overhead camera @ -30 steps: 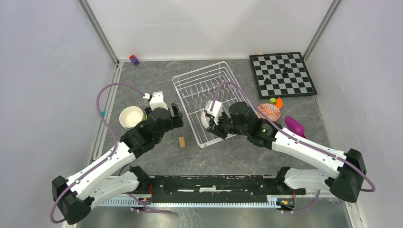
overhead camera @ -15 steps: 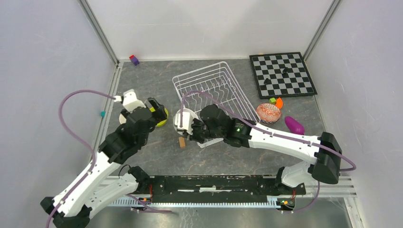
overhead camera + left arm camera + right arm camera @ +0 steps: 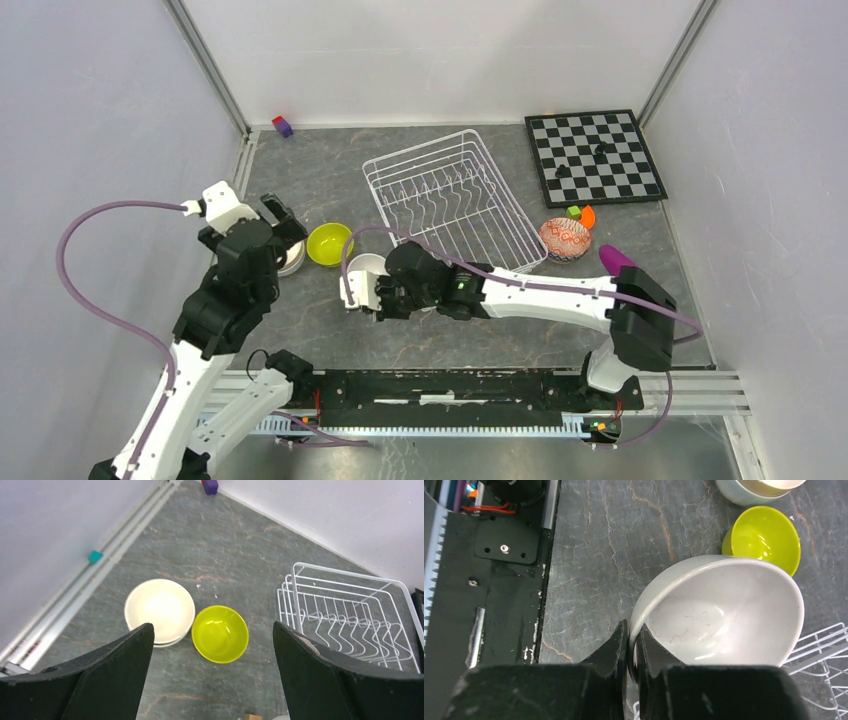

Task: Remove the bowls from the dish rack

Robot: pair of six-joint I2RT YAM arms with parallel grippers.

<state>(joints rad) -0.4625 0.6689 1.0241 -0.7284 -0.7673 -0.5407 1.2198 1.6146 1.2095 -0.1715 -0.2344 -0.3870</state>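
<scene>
**Bowls and rack, three views**

**Top view.** The rack (image 3: pixel 452 205) sits mid-table (image 3: pixel 330 180), set at an angle.
- The lime bowl (image 3: pixel 329 244) is on the table left of the rack.
- A stack of pale bowls (image 3: pixel 292 261) is just beside it, partly under the left tool (image 3: pixel 284 226).
- The right tool (image 3: pixel 372 292) is at the rim of a white bowl (image 3: pixel 366 267), near the rack's near-left corner and just beside the lime bowl.
- The red bowl (image 3: pixel 565 239) is on the table right of the rack.
- The chessboard (image 3: pixel 595 155) lies far right, and the purple block (image 3: pixel 283 126) is in the far-left corner.
- How wide either tool stands is hard to read from here.

**Left wrist view.** The left tool is spread wide, holds nothing, and hangs above the lime bowl and the stack. The stack shows as a cream bowl nested in a white one. The teal block (image 3: pixel 95 556) lies on the wall rail; the top view does not show it.

**Right wrist view.** The right tool's fingers (image 3: pixel 615 649) are pinched on the white bowl's rim, one inside and one outside. The bowl is tilted. Whether it touches the table cannot be told. Only this view shows the grip.
</scene>
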